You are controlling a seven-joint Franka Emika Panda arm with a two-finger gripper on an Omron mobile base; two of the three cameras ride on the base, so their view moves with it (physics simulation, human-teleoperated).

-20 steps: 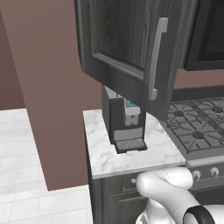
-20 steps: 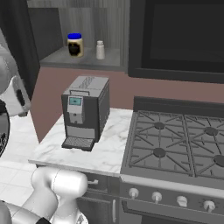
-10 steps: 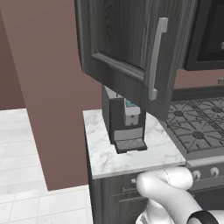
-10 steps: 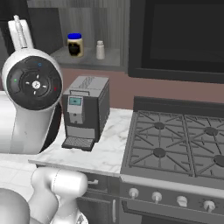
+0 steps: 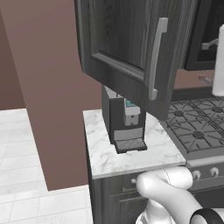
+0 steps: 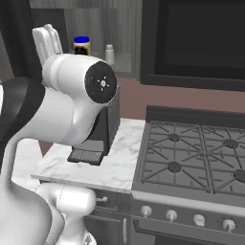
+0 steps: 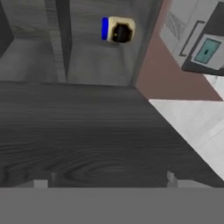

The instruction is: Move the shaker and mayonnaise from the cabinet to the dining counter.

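Observation:
The cabinet [image 5: 127, 48] hangs above the small worktop with its door swung open and its silver bar handle [image 5: 156, 59] facing me. On its open shelf [image 6: 125, 64] stand the blue-lidded mayonnaise [image 6: 82, 45] and, to its right, the small pale shaker [image 6: 109, 53]. In the rolled hand view the mayonnaise [image 7: 117, 29] appears on its side, far ahead past a dark wood panel. My gripper [image 7: 107, 180] is open, its tips wide apart with nothing between them, well short of the jar. The dining counter is out of view.
A dark coffee machine [image 5: 124, 120] stands on the marble worktop [image 5: 131, 157] under the cabinet. A gas stove [image 6: 191, 162] lies to the right, a dark oven front [image 6: 196, 38] above it. My white arm [image 6: 72, 105] fills the left foreground of the right base view.
My arm has swung up and rightward across the right base view, from the left edge to in front of the coffee machine. The jar and shaker have not moved.

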